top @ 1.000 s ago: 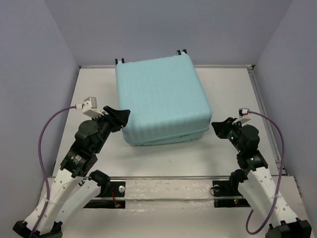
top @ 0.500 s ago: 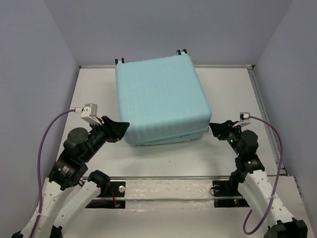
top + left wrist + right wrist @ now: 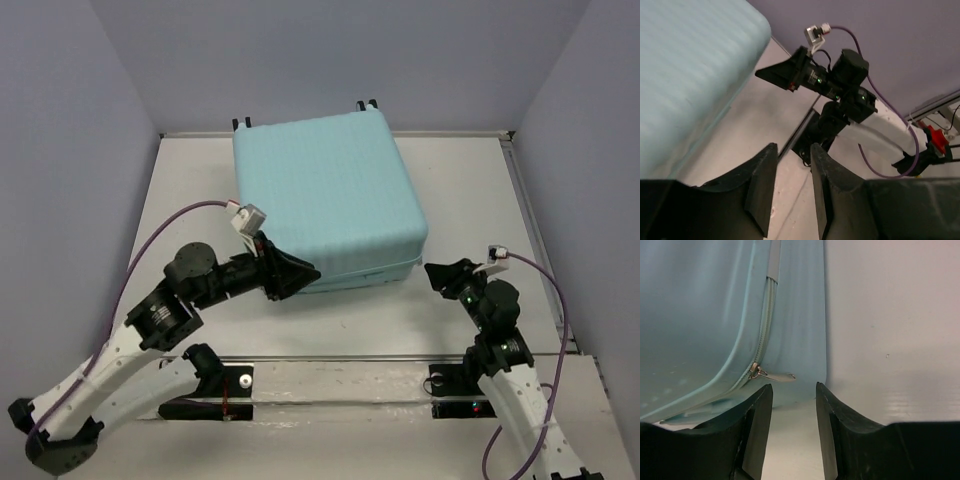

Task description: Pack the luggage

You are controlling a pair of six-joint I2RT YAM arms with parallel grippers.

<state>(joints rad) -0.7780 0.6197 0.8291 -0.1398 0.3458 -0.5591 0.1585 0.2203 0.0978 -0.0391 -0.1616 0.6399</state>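
- Zipper work seems to be the step in hand: the aqua hard-shell suitcase (image 3: 325,195) is lying lid-down by the desk's (image 3: 470,180) far edge, with its near seam gaping slightly.
- Right gripper (image 3: 432,270) is hovering near the suitcase's near-right corner, fingers apart and empty, facing the zipper pull (image 3: 760,372). The next move probably calls for pinching that tab.
- Left gripper (image 3: 305,272) is up in front of the suitcase's near edge, past the near-left corner, fingers narrowly apart, holding nothing.
- Counting: one suitcase, one visible zipper pull, two grippers.

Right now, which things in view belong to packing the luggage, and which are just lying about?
Part of the job:
the luggage
its zipper pull
the left hand and the right hand, both open near its front edge

Not part of it:
the table
the purple cable on each wrist
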